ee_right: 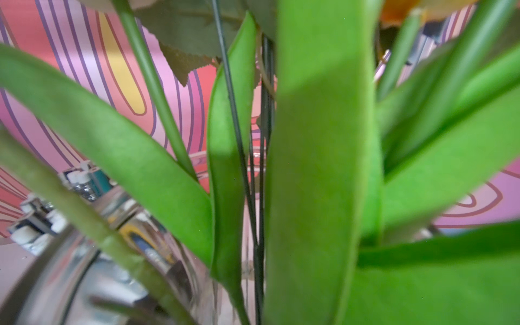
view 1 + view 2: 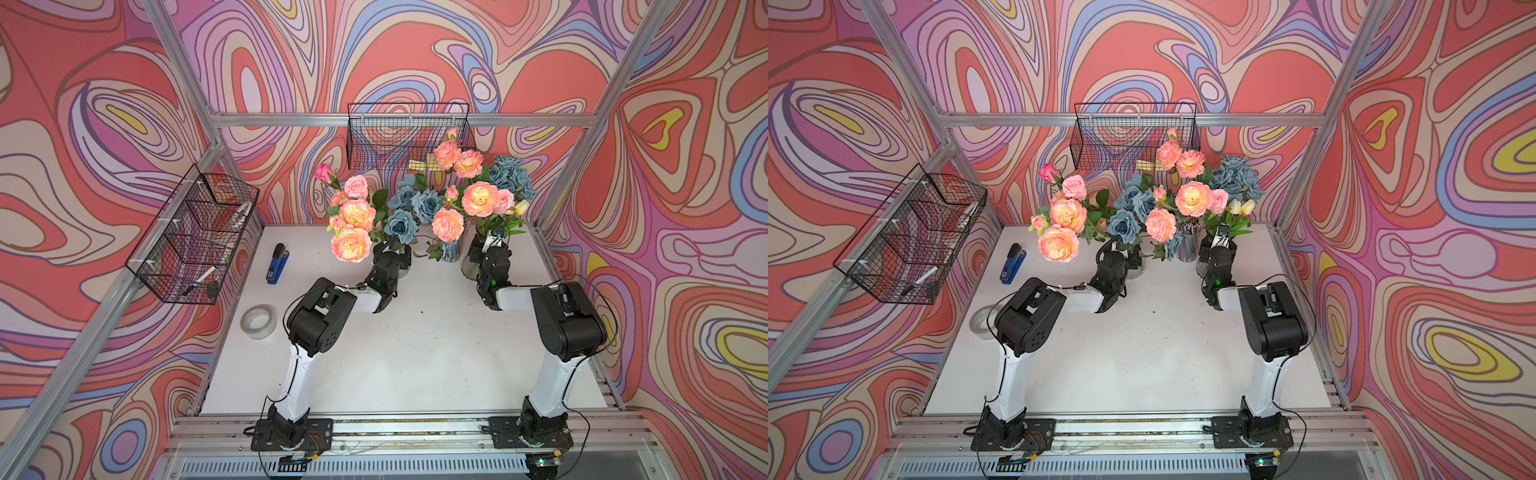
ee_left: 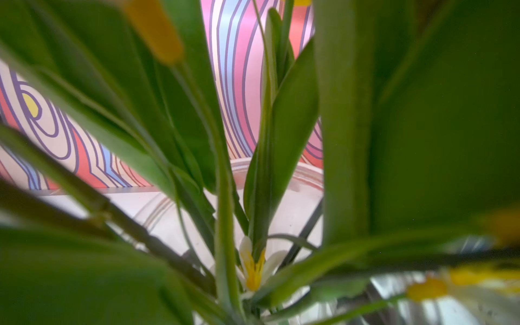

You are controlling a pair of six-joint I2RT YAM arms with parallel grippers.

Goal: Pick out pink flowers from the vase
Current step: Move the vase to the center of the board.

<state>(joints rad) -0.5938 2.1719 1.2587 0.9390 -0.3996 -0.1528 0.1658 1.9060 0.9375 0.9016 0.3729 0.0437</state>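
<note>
You should take the pink flowers (image 2: 480, 199), likely light, top-heavy and soft-petalled, standing in the vases (image 2: 468, 266) at the back of the table (image 2: 415, 353), low on their stiff-looking stems (leaves hide the left gripper (image 2: 395, 249) and right gripper (image 2: 492, 241), so their spread I cannot tell).

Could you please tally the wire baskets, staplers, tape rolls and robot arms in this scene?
Wire baskets: 2
Stapler: 1
Tape roll: 1
Robot arms: 2
Total: 6
</note>
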